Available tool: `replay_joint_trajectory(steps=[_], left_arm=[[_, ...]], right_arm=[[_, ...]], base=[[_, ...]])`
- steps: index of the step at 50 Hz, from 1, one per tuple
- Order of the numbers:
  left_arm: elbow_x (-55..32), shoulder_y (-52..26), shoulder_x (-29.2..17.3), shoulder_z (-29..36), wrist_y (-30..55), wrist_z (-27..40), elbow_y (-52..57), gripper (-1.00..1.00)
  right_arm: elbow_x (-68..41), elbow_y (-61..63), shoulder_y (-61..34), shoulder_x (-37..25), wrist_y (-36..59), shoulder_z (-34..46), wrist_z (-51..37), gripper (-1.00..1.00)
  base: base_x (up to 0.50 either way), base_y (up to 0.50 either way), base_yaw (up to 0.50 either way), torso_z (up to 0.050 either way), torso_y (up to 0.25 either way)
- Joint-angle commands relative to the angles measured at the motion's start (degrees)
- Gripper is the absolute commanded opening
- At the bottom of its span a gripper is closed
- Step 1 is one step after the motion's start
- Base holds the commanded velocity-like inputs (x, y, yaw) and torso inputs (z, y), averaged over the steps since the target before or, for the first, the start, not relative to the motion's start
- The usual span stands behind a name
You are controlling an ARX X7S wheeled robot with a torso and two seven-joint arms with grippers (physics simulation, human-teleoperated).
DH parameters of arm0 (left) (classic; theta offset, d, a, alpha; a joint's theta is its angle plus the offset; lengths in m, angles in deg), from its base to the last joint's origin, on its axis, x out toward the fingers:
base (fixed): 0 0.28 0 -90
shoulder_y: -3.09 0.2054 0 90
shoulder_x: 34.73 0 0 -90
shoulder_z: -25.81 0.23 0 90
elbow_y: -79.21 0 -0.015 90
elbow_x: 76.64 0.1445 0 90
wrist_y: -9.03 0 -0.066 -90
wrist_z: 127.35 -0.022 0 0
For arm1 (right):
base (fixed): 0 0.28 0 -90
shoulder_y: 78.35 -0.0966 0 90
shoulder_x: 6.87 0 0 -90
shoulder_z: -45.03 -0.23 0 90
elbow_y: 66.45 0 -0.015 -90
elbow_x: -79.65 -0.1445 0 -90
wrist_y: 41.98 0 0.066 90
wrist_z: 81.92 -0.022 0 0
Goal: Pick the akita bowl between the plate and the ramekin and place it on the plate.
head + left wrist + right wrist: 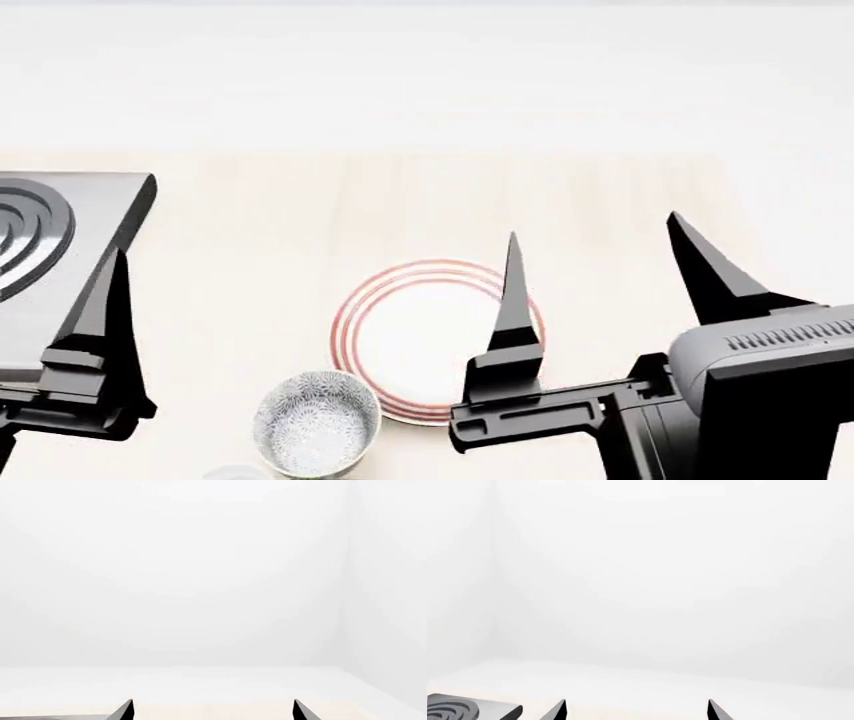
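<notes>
The akita bowl (pixel 316 425), grey speckled outside and pale inside, sits upright on the table near the head view's lower edge. Just behind it and to its right lies the plate (pixel 416 335), white with red rings. A sliver of the white ramekin (pixel 235 472) shows at the bottom edge, left of the bowl. My right gripper (pixel 595 262) hovers open over the plate's right side, holding nothing; its tips also show in its wrist view (pixel 636 710). My left gripper (pixel 213 710) is open and empty too. One of its fingers (pixel 110 300) rises at the far left.
A grey electric hob with a coiled burner (pixel 47 250) stands at the table's left, right behind my left gripper; its corner shows in the right wrist view (pixel 464 711). The pale wooden table (pixel 400 200) runs back to a white wall.
</notes>
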Motion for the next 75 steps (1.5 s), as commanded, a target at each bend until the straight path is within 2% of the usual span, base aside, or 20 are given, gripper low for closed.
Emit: replay_joint_trajectory(steps=[1,6,9,24,33,37,47,52,55,66,71,72,75], left_arm=[[-0.1,-0.1,-0.3,0.1,-0.2,0.4,-0.3,1.00],[-0.2,0.0,-0.5,0.2,-0.3,0.5,-0.3,1.00],[-0.3,0.0,-0.5,0.1,-0.4,0.7,-0.3,1.00],[-1.0,0.0,-0.8,-0.2,-0.3,1.3,-0.5,1.00],[-2.4,-1.3,-0.7,-1.5,1.6,2.6,-0.8,1.00],[-2.3,-2.6,-2.0,-1.4,3.7,3.3,-0.9,1.00],[-8.4,-10.1,-3.3,-5.7,13.7,5.7,-1.2,1.00],[-9.9,-13.1,-4.4,-5.1,16.7,5.7,-0.9,1.00],[-10.7,-14.2,-4.6,-4.4,18.1,5.3,-2.2,1.00],[-12.3,-17.5,-6.1,-4.3,21.2,5.6,-2.5,1.00],[-11.8,-18.3,-7.0,-3.9,21.5,6.1,-2.4,1.00],[-11.6,-18.3,-7.1,-3.9,21.7,6.4,-2.5,1.00],[-10.9,-18.1,-7.6,-3.6,21.4,6.7,-2.9,1.00]], right_arm=[[1.4,-0.8,0.7,-0.2,-0.7,1.7,-1.2,1.00],[-0.4,-0.8,1.1,-0.1,-1.3,1.1,0.0,1.00],[1.6,-0.5,1.6,-1.2,-2.7,3.0,0.4,1.00],[-2.1,-0.7,0.3,-1.2,-0.3,1.8,0.4,1.00],[-0.1,-1.4,-1.8,-1.5,2.2,3.3,-3.1,1.00],[-0.1,-2.0,-5.1,-3.6,6.4,6.8,-3.1,1.00],[-5.8,-5.0,-16.8,-4.7,19.0,8.4,-2.6,1.00],[-6.8,-5.1,-20.8,-6.2,21.7,12.2,-1.2,1.00],[-5.5,-6.5,-23.3,-7.8,21.6,17.4,0.1,1.00],[-7.1,-9.3,-28.0,-7.7,24.4,20.1,1.8,1.00],[-3.6,-13.3,-32.4,-10.2,21.5,28.0,4.6,1.00],[-2.7,-14.8,-34.5,-11.4,21.0,31.9,6.8,1.00],[-1.3,-16.3,-37.8,-12.3,20.1,37.2,9.4,1.00]], base=[[0.00,0.00,0.00,0.000,0.000],[0.00,0.00,0.00,0.000,0.000],[0.48,0.00,0.00,0.000,0.000],[0.50,0.00,0.00,0.000,0.000],[0.25,0.00,0.00,0.000,0.000],[0.00,0.00,0.00,0.000,0.000],[0.00,0.00,0.00,0.000,0.000],[0.00,0.00,0.00,0.000,0.000],[0.00,0.00,0.00,0.000,0.000],[0.00,0.00,0.00,0.000,0.000],[0.00,0.00,0.00,0.000,0.000],[0.00,0.00,0.00,0.000,0.000],[0.00,0.00,0.00,0.000,0.000]])
